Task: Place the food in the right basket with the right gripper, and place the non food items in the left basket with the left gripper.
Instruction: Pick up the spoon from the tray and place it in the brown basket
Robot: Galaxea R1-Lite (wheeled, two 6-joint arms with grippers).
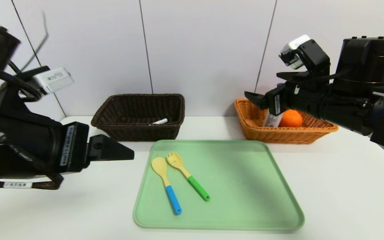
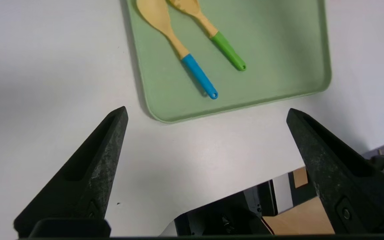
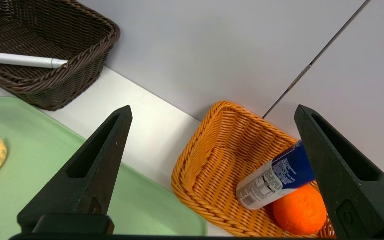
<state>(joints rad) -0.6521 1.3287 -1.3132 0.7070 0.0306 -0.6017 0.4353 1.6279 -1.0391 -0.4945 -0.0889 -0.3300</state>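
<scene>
The tabletop (image 1: 338,186) is taken up at its middle by the green tray (image 1: 242,183), on which only non-food items are left to be sorted. Behind the tray, the dark brown basket (image 1: 138,132) is set on the left and the orange-tan basket (image 1: 278,136) on the right. The right gripper (image 3: 214,106) is held over the orange-tan basket with its fingers spread wide and nothing gripped, so the food step can be judged finished; a clear withdrawal is called for, with the bottle's top not to be caught by the nearer finger. The left gripper (image 2: 207,109) is poised beside the tray, fingers wide apart and unloaded. In the orange-tan basket, the bottle (image 3: 268,183) is tilted against the orange (image 3: 300,210), by which it seems to be propped. On the left part of the tray, the blue-handled spoon (image 1: 173,200) and the green-handled fork (image 1: 198,188) are laid side by side, apart; by the left gripper, one of them should be approached next, closed upon singly and carried to the dark brown basket, with care needed for such thin handles. Inside that basket, the slim marker (image 3: 22,60) is already placed
</scene>
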